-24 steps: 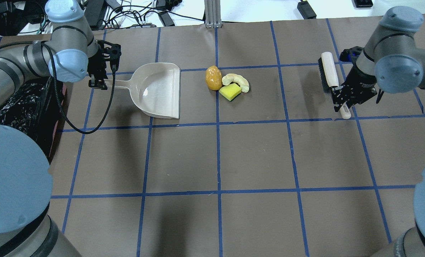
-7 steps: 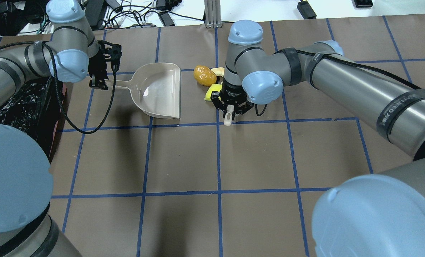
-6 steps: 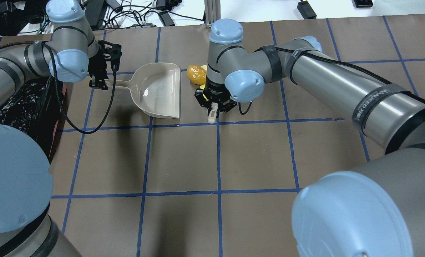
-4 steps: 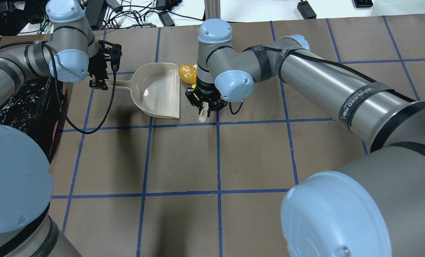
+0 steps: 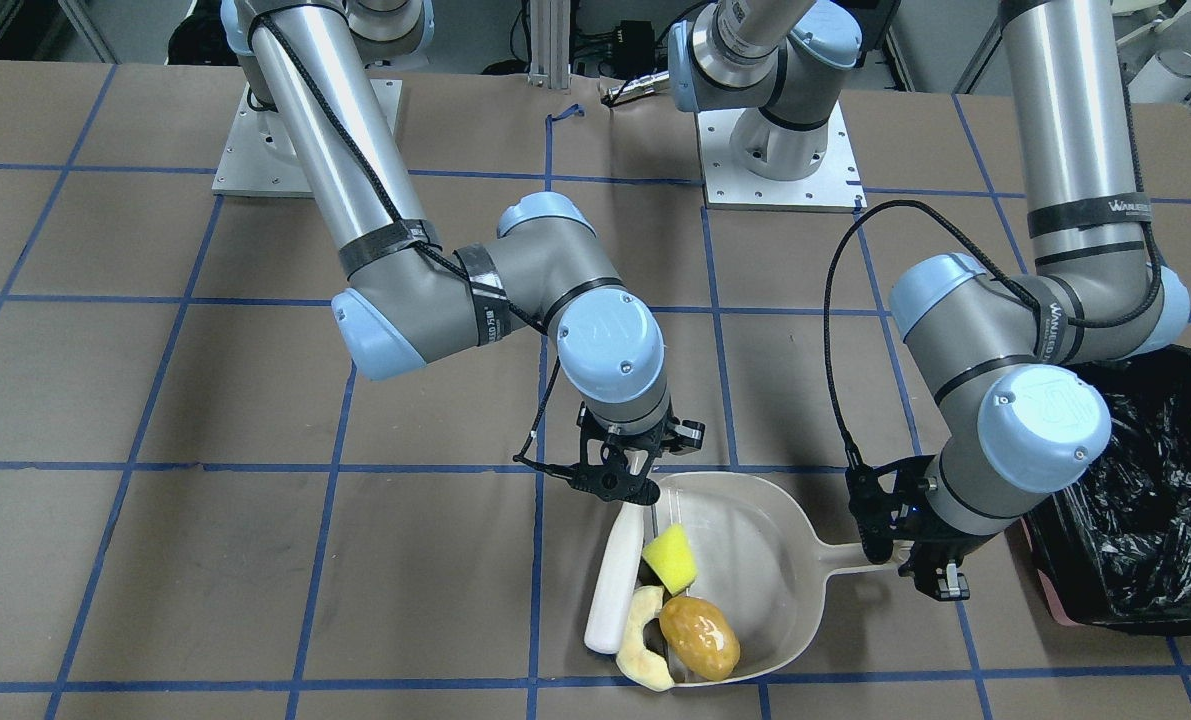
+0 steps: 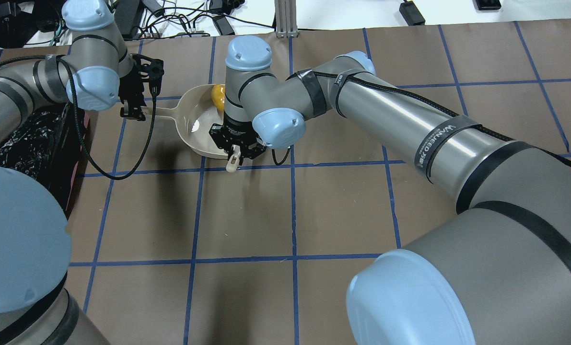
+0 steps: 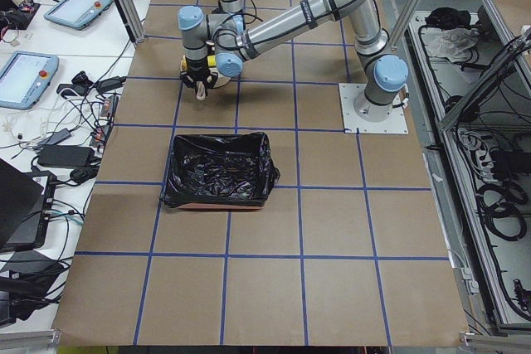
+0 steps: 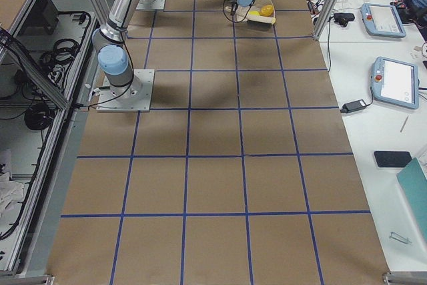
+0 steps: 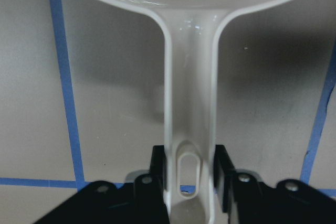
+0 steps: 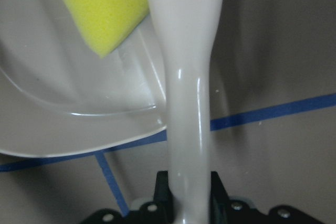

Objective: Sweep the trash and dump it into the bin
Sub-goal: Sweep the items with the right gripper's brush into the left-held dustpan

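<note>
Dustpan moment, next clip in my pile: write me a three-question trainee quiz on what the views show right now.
1. Fill in: the bin stands on the robot's ___ side.
2. True or false: the right gripper is shut on the brush.
3. The golden-brown lump lies: A in the bin; B in the dustpan, whose handle the left gripper holds; C in the right gripper.
Key: 1 left; 2 true; 3 B.
</note>
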### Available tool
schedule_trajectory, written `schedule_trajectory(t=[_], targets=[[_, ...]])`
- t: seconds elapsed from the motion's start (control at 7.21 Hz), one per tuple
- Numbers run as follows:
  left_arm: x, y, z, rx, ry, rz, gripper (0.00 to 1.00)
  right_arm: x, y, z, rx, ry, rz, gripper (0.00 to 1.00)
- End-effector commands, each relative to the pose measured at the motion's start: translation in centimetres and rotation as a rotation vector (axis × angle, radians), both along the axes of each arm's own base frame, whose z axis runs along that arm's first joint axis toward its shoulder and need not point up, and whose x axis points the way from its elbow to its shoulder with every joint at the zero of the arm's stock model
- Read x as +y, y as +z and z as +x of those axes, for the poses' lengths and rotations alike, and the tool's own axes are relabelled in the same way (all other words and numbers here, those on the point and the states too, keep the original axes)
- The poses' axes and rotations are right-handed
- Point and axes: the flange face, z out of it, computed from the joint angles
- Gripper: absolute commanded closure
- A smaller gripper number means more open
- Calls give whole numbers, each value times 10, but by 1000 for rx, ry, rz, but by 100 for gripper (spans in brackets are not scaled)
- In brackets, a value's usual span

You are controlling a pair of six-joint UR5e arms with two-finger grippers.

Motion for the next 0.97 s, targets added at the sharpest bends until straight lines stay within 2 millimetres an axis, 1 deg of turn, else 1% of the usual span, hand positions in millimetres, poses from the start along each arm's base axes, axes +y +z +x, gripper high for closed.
schedule_trajectory(t=[0.0, 0.14, 0.28, 0.56, 0.83], targets=[[0, -1, 0, 0, 0, 1, 90, 13, -6, 29, -32, -3, -7, 100], [0, -1, 0, 0, 0, 1, 90, 15, -12, 43, -57, -13, -9, 100], [0, -1, 0, 0, -2, 2, 90, 18, -11, 56, -64, -9, -15, 100], [0, -1, 0, 2, -2, 1, 90, 33, 1, 79, -107, -19, -1, 100], [1, -2, 0, 2, -2, 4, 90, 36, 18, 78, -105, -13, -21, 100]])
